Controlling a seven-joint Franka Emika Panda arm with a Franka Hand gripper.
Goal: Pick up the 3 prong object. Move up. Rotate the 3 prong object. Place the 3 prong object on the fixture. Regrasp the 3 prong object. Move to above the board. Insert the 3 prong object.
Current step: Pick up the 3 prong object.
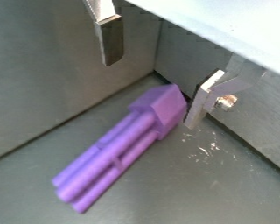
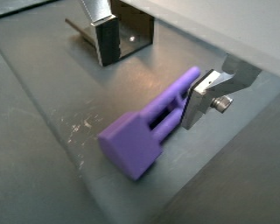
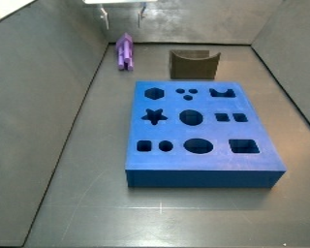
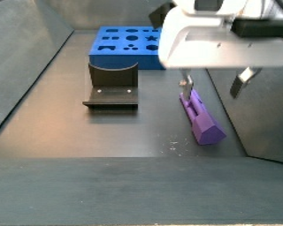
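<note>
Gripper (image 1: pixel 154 74) spread wide, hovering above the 3 prong object (image 1: pixel 119 150), which lies flat on the floor beside the wall. Judged light, rigid, smooth plastic; best pinched across the square head end, fingers (image 1: pixel 111 39) on flat faces

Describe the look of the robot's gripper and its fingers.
In a side view the gripper has a blocky white housing with thin dark fingers below. In a wrist view the fingers are flat silver metal plates with dark pads; one carries a small round screw. A dark cable shows, but no markings.
</note>
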